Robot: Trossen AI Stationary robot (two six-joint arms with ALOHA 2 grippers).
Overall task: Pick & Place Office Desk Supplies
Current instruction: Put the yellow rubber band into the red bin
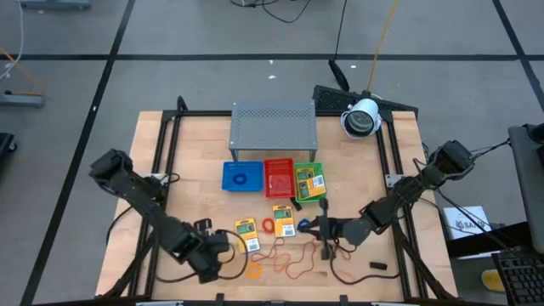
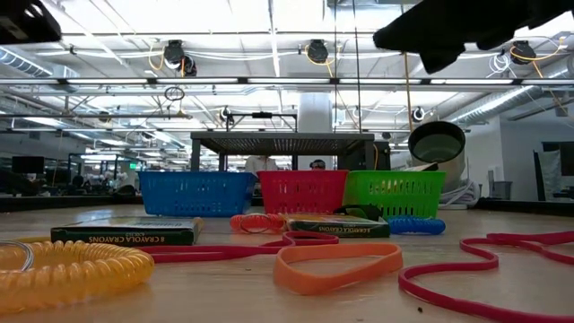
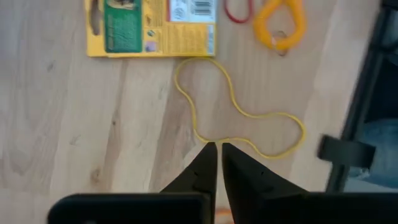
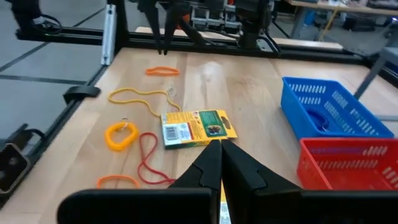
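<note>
Wooden tabletop (image 1: 195,136) shows us a job barely begun: by our judgement only a crayon packet in the green tray (image 1: 309,181) and a ring in the blue tray (image 1: 241,177) are placed. Two crayon packets (image 1: 283,219), red bands (image 1: 293,259) and an orange coil (image 1: 252,269) lie loose at the near edge. Our left gripper (image 3: 216,149), fingers almost together, hovers at a yellow band (image 3: 239,118), gripping nothing; our right gripper (image 4: 220,146) is pressed shut, empty.

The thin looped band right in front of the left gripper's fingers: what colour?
Yellow band, clearest in the left wrist view.
</note>
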